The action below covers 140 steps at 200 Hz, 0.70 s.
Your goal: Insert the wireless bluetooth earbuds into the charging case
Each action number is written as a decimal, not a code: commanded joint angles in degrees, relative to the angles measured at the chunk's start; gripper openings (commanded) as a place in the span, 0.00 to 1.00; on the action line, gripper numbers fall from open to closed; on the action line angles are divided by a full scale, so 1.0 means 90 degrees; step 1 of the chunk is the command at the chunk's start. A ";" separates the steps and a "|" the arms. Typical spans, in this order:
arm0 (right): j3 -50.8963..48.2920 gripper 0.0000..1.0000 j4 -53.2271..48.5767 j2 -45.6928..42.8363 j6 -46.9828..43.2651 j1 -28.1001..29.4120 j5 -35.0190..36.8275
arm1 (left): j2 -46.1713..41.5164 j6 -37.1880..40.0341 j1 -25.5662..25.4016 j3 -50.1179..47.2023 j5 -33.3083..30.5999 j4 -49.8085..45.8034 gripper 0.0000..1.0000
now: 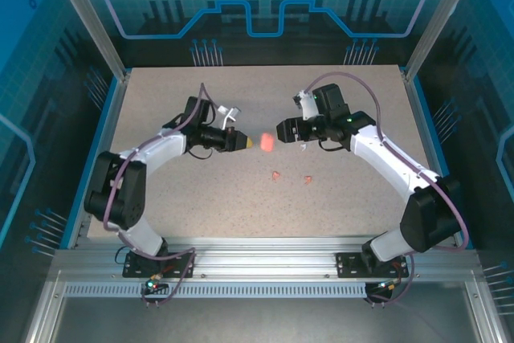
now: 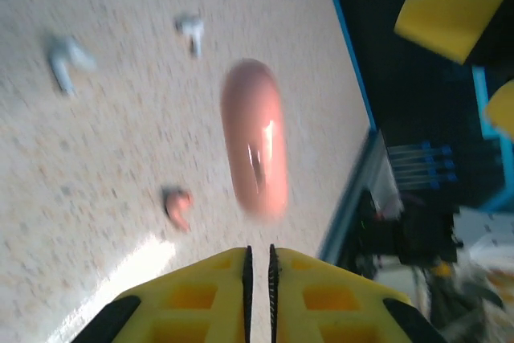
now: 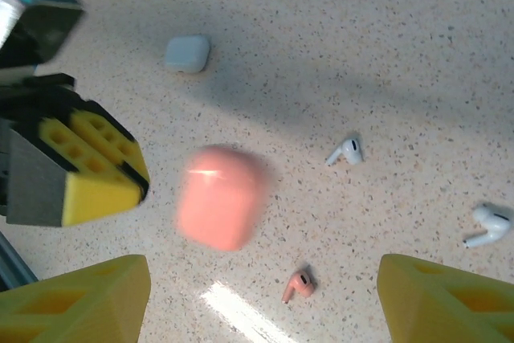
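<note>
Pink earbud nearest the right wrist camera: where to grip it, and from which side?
The pink earbud lies flat on the table, stem out sideways. Probably come from straight above and pinch across the rounded head; the thin stem offers less surface.

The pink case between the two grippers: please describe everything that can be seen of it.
The pink case is a smooth, glossy, salmon-pink pebble with rounded corners, apparently plastic. It is blurred in every view, so its lid state cannot be told. It is between the shut left gripper and the open right gripper; neither holds it. It is in mid-air, not resting on the table.
</note>
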 commanded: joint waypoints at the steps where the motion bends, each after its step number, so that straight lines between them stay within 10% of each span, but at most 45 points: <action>1: -0.0033 0.76 0.0013 0.0084 0.0284 -0.0051 -0.0038 | -0.0396 -0.0714 -0.0124 -0.0814 -0.1006 0.2419 0.00; 91: 0.0347 0.75 -0.0101 0.0966 0.1290 -0.0470 0.1034 | -0.0456 -0.1288 -0.0179 -0.0955 -0.2275 0.2402 0.00; 140: 0.1791 0.80 -0.1263 0.2254 0.2231 -0.0933 0.2697 | -0.1011 -0.1124 -0.0178 -0.0842 -0.2934 0.1951 0.54</action>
